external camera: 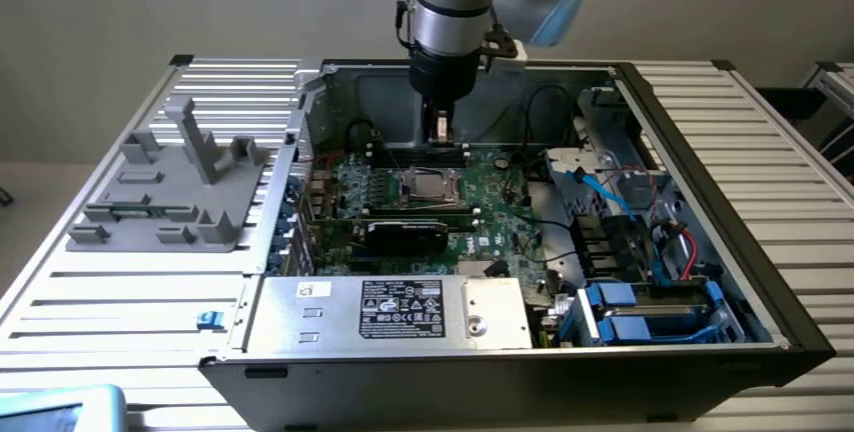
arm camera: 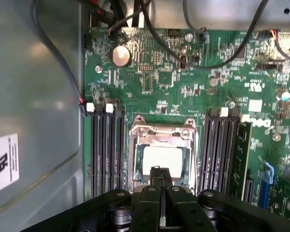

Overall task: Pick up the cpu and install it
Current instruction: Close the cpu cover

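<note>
A ribbed metal surface carried an open computer case, its green motherboard exposed. The cpu lay flat within the metal socket frame near the board's middle, between two banks of memory slots. The end effector hung above the cpu, its fingers pressed together and gripping nothing.

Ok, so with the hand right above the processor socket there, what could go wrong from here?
1. The shut hand sits right over the cpu lying in the socket frame; pushing down off-centre could tilt the chip or stress the socket.
2. Memory slots flank the frame closely, so a sideways drift could knock them.
3. A black cable loops across the board nearby and might snag.
</note>
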Controlling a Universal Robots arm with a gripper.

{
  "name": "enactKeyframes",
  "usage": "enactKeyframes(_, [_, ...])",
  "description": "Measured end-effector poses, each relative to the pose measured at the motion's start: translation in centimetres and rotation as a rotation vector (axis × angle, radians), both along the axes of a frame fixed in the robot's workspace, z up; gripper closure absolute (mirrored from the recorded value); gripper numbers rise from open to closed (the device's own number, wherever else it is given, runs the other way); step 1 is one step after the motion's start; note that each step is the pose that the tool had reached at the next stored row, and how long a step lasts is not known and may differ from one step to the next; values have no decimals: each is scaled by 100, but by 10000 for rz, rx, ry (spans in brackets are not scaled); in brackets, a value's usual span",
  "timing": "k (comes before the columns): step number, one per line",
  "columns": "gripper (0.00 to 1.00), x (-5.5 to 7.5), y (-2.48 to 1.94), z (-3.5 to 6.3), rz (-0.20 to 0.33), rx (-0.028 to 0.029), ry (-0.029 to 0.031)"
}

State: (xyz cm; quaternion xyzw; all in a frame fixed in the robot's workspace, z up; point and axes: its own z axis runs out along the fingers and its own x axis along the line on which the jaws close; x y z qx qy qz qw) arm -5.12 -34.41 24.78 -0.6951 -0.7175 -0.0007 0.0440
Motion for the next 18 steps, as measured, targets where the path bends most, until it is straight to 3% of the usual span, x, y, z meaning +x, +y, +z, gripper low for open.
enactKeyframes(5, [89, -131, -10, -38, -2, 1, -1])
enactKeyframes(18, [89, -272, -29, -274, -94, 1, -10])
